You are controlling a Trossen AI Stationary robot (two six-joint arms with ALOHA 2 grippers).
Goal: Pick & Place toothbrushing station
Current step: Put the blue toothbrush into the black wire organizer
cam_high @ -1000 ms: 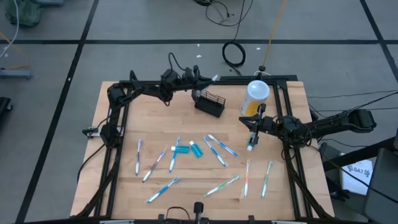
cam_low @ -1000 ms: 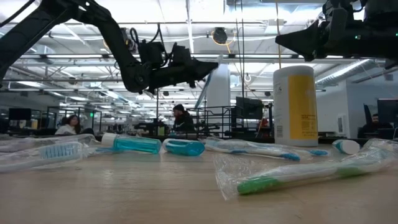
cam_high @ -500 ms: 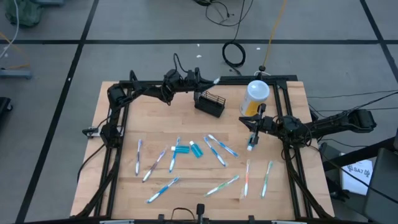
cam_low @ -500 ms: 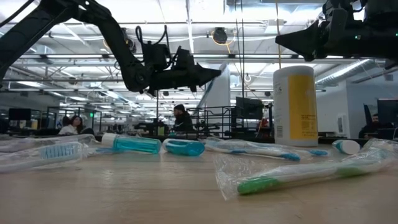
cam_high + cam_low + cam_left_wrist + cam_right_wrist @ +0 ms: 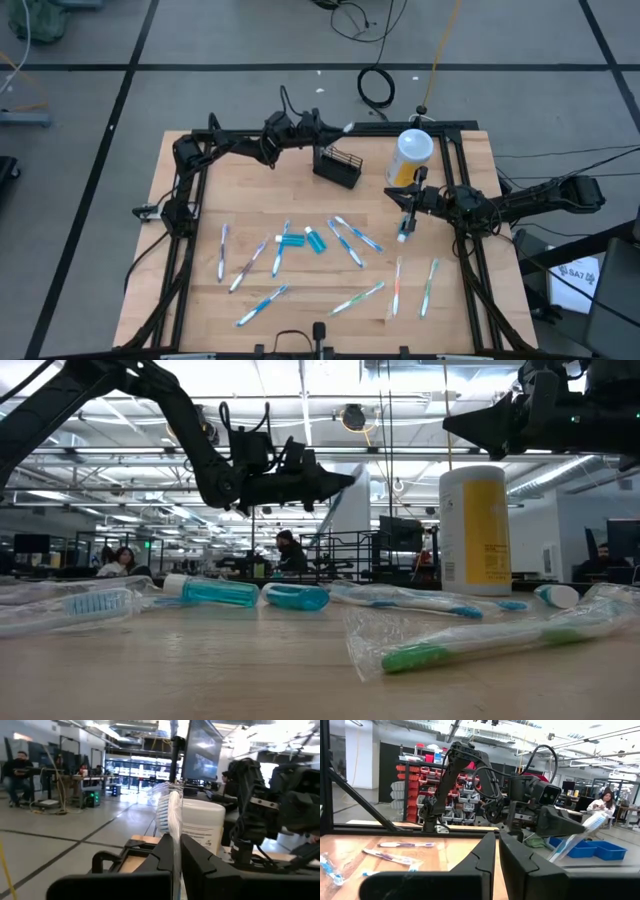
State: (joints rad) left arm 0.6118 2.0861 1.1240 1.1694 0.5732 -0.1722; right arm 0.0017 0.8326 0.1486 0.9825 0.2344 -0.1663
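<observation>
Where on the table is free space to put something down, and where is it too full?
Bare wood lies on the table between the left frame and the caddy, under the left hand, which holds a wrapped toothbrush. The strip along the right edge past the right hand is also free. The middle and front are crowded with toothbrushes; the bottle fills the far right corner.

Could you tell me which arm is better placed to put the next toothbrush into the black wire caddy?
The left. Its gripper is shut on a wrapped toothbrush beside the caddy. The right gripper is farther off, near the yellow bottle, holding nothing.
</observation>
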